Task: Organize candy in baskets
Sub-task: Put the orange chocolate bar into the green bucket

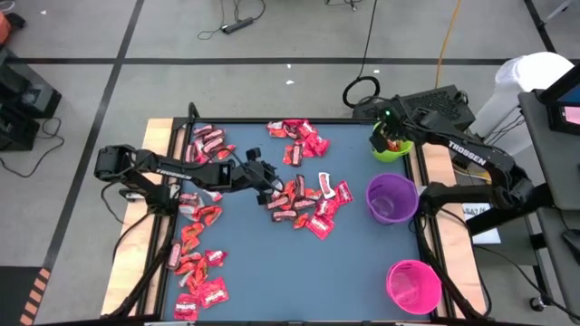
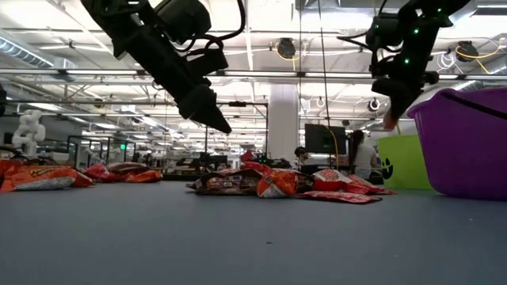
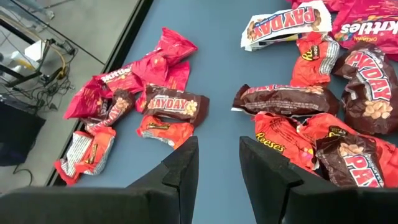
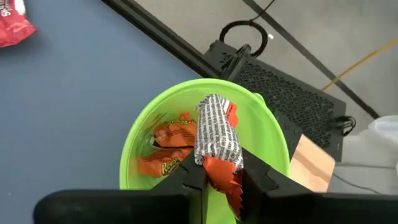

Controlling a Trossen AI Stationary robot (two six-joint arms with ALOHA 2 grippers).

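Note:
Candy in red, orange and brown wrappers lies in heaps on the blue table: a centre heap (image 1: pixel 304 201), one at the far edge (image 1: pixel 297 140) and others along the left side (image 1: pixel 195 263). My left gripper (image 3: pixel 219 162) hovers part open well above the bare table beside the centre heap, with nothing between its fingers. My right gripper (image 4: pixel 217 183) is over the lime green basket (image 4: pixel 267 134) at the table's far right, shut on an orange candy (image 4: pixel 216 134) whose silver underside shows. An orange candy (image 4: pixel 165 157) lies inside that basket. The purple basket (image 1: pixel 391 197) and the pink basket (image 1: pixel 414 285) stand along the right edge. My right gripper pinches the candy's orange end (image 4: pixel 219 173) between its two fingers. The fingers slant down from above. The rest of the candy sticks out past the fingertips, lifted clear over the green basket's opening.
A black frame (image 1: pixel 272 121) borders the table, with wooden strips (image 1: pixel 136 235) at the left and right sides. A black box with a cable loop (image 1: pixel 435 101) sits just beyond the far right corner. Bare blue table (image 1: pixel 299 281) lies toward the near edge.

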